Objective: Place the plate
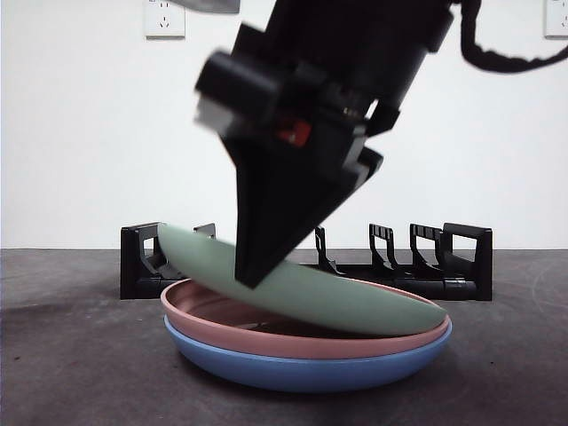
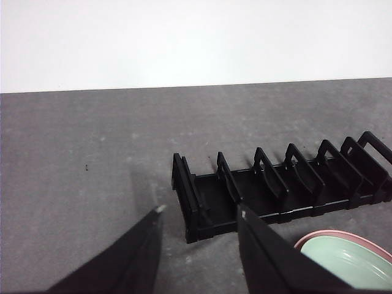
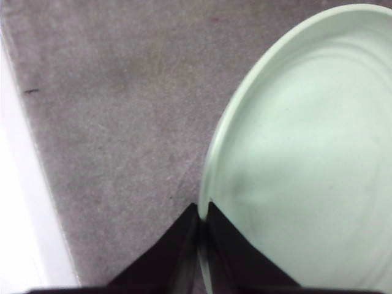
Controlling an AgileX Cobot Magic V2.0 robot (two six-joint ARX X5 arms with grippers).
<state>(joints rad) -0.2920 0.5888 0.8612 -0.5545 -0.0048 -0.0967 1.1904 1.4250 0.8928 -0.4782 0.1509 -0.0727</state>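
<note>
A pale green plate (image 1: 355, 302) is tilted: its left rim is raised and its right rim rests in a pink plate (image 1: 213, 321), which sits in a blue plate (image 1: 302, 371). My right gripper (image 1: 253, 273) comes down from above, shut on the green plate's raised rim. The right wrist view shows its jaws (image 3: 203, 211) pinched on the edge of the green plate (image 3: 306, 153). My left gripper (image 2: 201, 211) hangs open and empty over the table, near the end of the black plate rack (image 2: 275, 190). The green plate (image 2: 349, 260) and pink plate (image 2: 343, 234) show at that view's corner.
The black rack (image 1: 444, 262) with several upright dividers stands behind the plate stack, along the white wall. Dark grey tabletop (image 1: 80, 355) lies on both sides of the stack. Wall sockets (image 1: 164, 18) sit high on the wall.
</note>
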